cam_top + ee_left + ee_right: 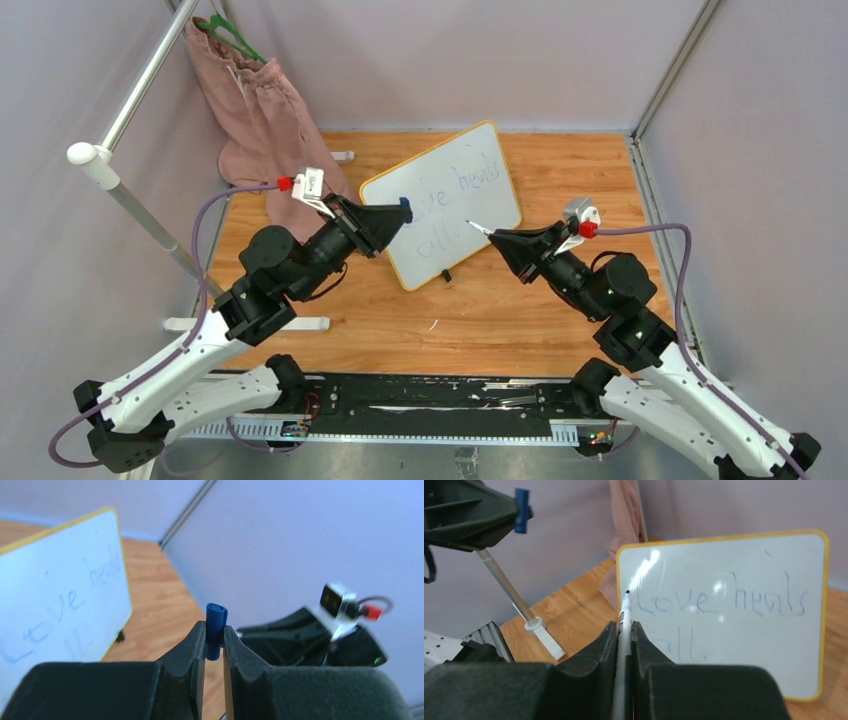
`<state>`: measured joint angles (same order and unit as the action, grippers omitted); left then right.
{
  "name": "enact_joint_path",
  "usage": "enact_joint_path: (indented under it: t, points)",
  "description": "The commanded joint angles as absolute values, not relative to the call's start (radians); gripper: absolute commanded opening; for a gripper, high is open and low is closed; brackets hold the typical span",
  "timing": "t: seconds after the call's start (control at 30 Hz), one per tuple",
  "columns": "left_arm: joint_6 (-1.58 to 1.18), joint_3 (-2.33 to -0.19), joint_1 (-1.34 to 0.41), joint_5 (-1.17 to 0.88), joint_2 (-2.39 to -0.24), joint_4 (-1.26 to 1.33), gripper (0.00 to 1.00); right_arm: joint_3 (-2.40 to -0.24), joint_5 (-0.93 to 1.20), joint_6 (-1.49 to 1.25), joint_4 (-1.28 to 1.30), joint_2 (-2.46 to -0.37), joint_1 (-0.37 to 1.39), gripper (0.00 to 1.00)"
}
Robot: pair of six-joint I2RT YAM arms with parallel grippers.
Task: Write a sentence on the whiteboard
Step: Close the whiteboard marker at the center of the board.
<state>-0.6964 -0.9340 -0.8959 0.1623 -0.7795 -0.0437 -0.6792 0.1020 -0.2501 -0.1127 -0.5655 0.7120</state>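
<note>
The whiteboard (445,205), yellow-framed, stands tilted back on the wooden table, also seen in the left wrist view (50,570) and the right wrist view (749,655). The sentence (724,600) in faint blue reads "Love heals" with "all." beneath. My right gripper (497,238) (624,627) is shut on a grey marker (625,612). The marker's bare tip points at the board's left part, well off the surface. My left gripper (398,212) (214,630) is shut on a blue marker cap (216,615), held high over the board's left part.
A pink cloth (260,120) hangs on a green hanger from a metal rail at the back left. The rail's pole (140,215) and white foot (245,323) stand left of the left arm. Grey walls close in the table on three sides.
</note>
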Motion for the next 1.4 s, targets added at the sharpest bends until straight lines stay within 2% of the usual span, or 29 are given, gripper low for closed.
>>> enact_joint_path:
  t: [0.0, 0.3, 0.6, 0.93, 1.37]
  points:
    - [-0.805, -0.914, -0.887, 0.268, -0.790, 0.337, 0.00, -0.682, -0.081, -0.093, -0.405, -0.586, 0.885, 0.00]
    - [-0.944, -0.928, -0.884, 0.363, -0.835, 0.547, 0.00, -0.683, -0.224, 0.396, -0.949, -0.813, 1.206, 0.00]
    - [-1.043, -0.971, -0.842, 0.349, -0.845, 0.601, 0.00, -0.768, -0.156, 0.635, -1.300, -1.033, 1.323, 0.00]
    - [-1.084, -0.939, -0.816, 0.339, -0.791, 0.642, 0.00, -0.814, -0.151, 0.480, -1.337, -1.042, 1.321, 0.00]
    - [-1.109, -0.931, -0.816, 0.269, -0.795, 0.680, 0.00, -0.888, -0.108, 0.356, -1.224, -1.056, 1.313, 0.00]
